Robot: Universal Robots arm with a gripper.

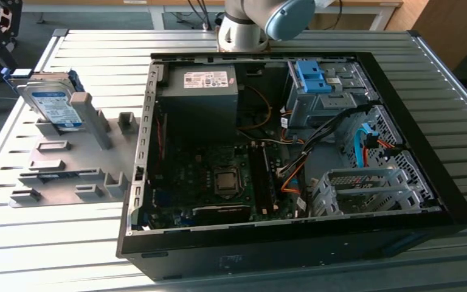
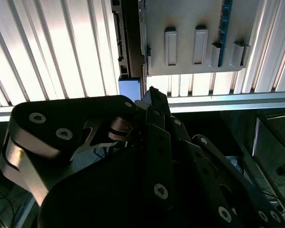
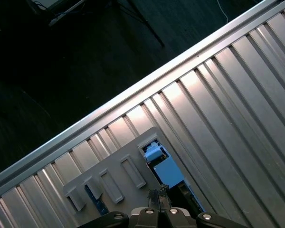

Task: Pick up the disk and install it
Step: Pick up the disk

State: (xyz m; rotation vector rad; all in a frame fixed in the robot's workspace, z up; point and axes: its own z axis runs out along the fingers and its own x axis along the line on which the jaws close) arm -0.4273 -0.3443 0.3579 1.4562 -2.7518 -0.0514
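The claw (image 3: 159, 192) is clenched, its tips drawn together with nothing held between them, as both wrist views show (image 2: 153, 92). In the exterior view it hangs as a dark linkage (image 1: 8, 59) over the far corner of the bench on the exterior view's left. It is just above the upper end of the disk (image 1: 51, 103), though contact cannot be judged. The disk stands tilted on edge in a grey fixture plate (image 1: 71, 176), label face showing, its blue frame at the top. In the first wrist view it appears just beyond the claw tips (image 3: 166, 171). The plate carries several raised rectangular holders and lies on the ribbed metal bench (image 1: 55, 243). Just beside the plate, toward the exterior view's right, sits an open computer case (image 1: 298, 249). Inside are a dark grey box (image 1: 201, 97) with a white sticker, a blue clip (image 1: 311, 76) on a drive cage, and a mainboard (image 1: 209, 176). The arm (image 1: 254, 21) rises behind the case.
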